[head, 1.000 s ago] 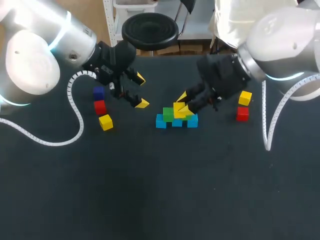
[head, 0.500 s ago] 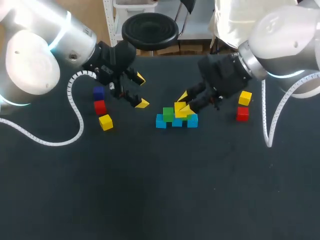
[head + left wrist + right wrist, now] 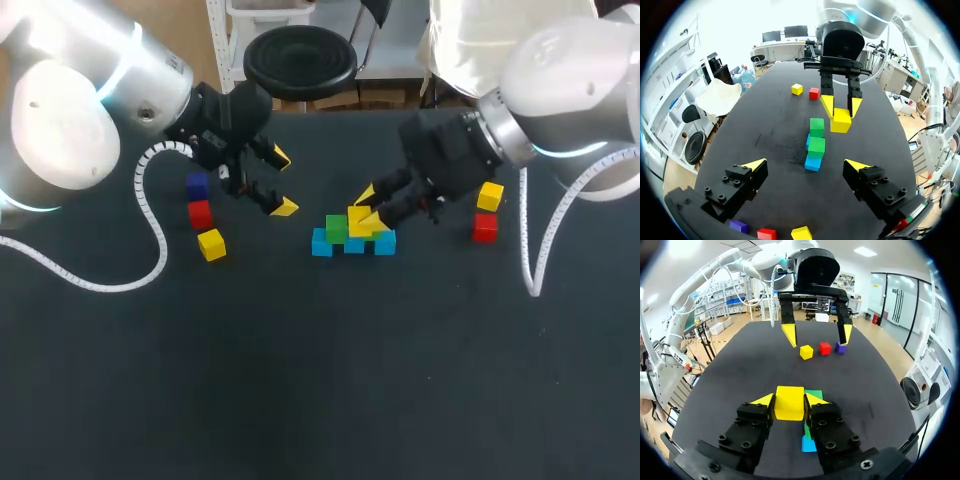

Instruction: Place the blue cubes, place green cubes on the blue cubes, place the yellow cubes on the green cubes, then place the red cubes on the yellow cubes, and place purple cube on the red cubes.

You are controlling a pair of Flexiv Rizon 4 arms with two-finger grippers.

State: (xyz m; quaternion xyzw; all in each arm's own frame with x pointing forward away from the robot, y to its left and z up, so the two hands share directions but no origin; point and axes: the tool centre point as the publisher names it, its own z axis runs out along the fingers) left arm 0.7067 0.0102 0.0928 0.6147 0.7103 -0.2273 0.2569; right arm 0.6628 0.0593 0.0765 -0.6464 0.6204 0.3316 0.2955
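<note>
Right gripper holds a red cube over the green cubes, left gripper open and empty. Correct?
No: the cube in the right gripper is yellow, not red, per the right wrist view. It is over the green cubes; left gripper open and empty.

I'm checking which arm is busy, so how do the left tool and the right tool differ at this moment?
The right tool is shut on a yellow cube; the left tool is open and empty. The right tool sits at the green cubes; the left tool hangs off to the side, away from them. Both are black with yellow tips.
</note>
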